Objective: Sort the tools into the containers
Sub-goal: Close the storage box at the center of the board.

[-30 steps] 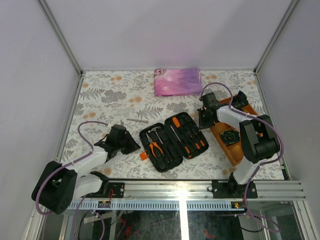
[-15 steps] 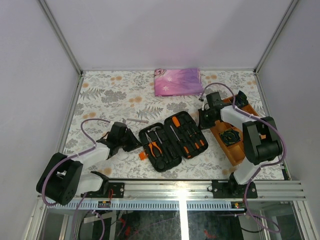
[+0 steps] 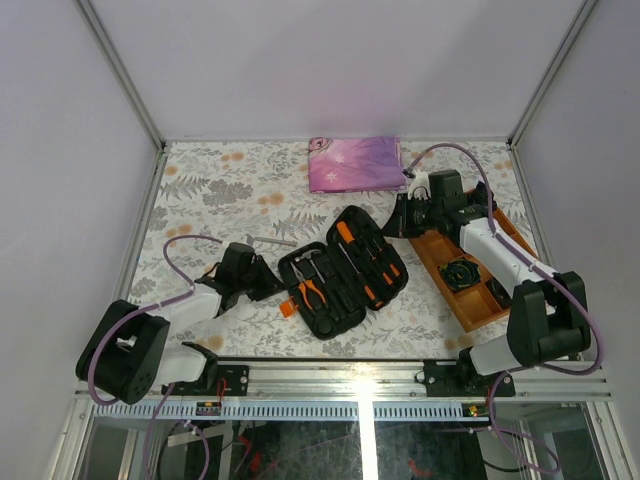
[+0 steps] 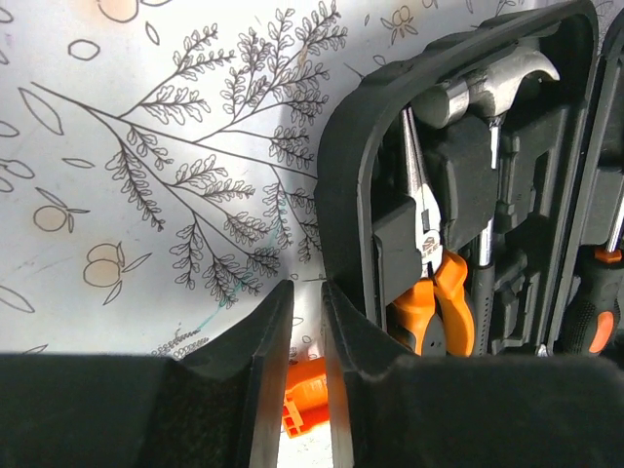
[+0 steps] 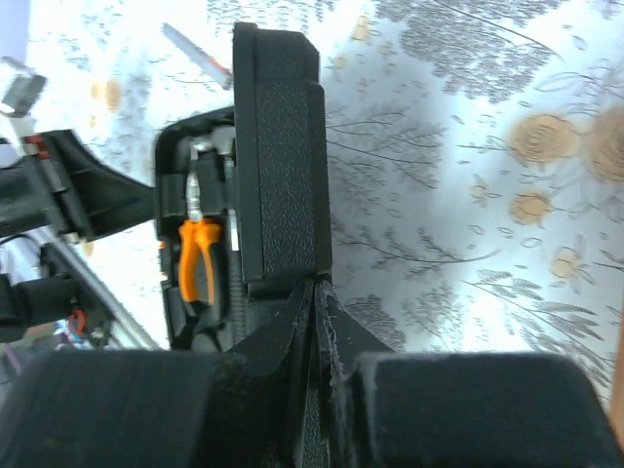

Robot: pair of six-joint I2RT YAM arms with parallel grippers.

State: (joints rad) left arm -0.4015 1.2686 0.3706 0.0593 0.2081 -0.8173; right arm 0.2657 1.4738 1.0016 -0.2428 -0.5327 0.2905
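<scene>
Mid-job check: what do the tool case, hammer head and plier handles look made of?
The tool case looks like matte black moulded plastic. The hammer head is bare metal, glinting. The plier handles are smooth orange, probably plastic or rubber dip.

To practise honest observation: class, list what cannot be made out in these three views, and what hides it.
1. Right wrist view: inside of the tool case's raised half; only its back faces the camera.
2. Left wrist view: the pliers' handle ends, cut off by the left gripper.
3. Top view: orange tray contents, partly under the right arm, too small.
</scene>
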